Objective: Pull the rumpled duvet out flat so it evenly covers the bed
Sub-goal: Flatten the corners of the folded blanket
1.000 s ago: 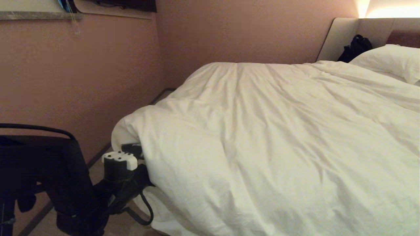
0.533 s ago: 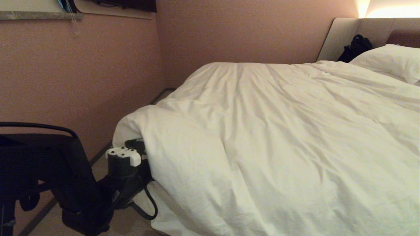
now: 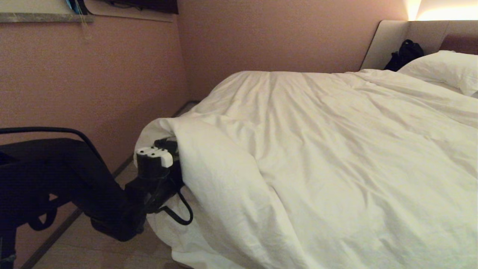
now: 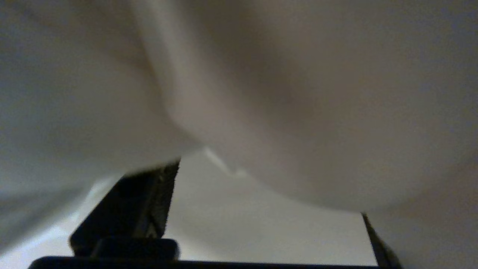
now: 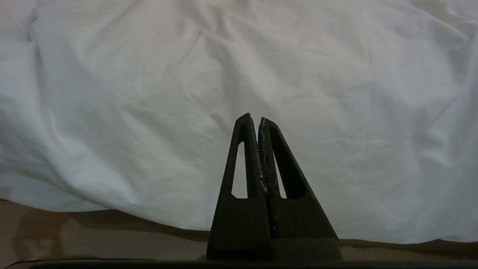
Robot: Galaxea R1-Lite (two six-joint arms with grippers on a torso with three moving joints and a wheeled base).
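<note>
The left gripper (image 3: 168, 146) sits at the near left corner of the bed (image 3: 166, 228), tucked under a raised fold of the duvet (image 3: 317, 157). In the left wrist view its fingers (image 4: 149, 201) stand well apart with cloth draped over them rather than pinched between them; the claw reads as released, though part of it is hidden by fabric. The right gripper (image 5: 258, 121) hangs off the near side of the bed, its jaws clenched on nothing, pointing at the duvet, whose hem hangs there just above the floor (image 5: 93, 235).

Moving away from that corner, the duvet lies across nearly the whole visible bed. It is puffy and creased, with long wrinkles running toward the head end. At the near left corner it is bunched into a hump and droops over the edge toward the floor. At the far end, a pillow (image 3: 442, 67) rests uncovered beside the headboard (image 3: 392, 41), with a dark bag (image 3: 405, 54) against the headboard.

Judged progress: the bulk of the spreading appears done, since the duvet reaches the far left edge and the pillow line. Remaining work seems to be settling the humped near corner and smoothing residual wrinkles.
</note>
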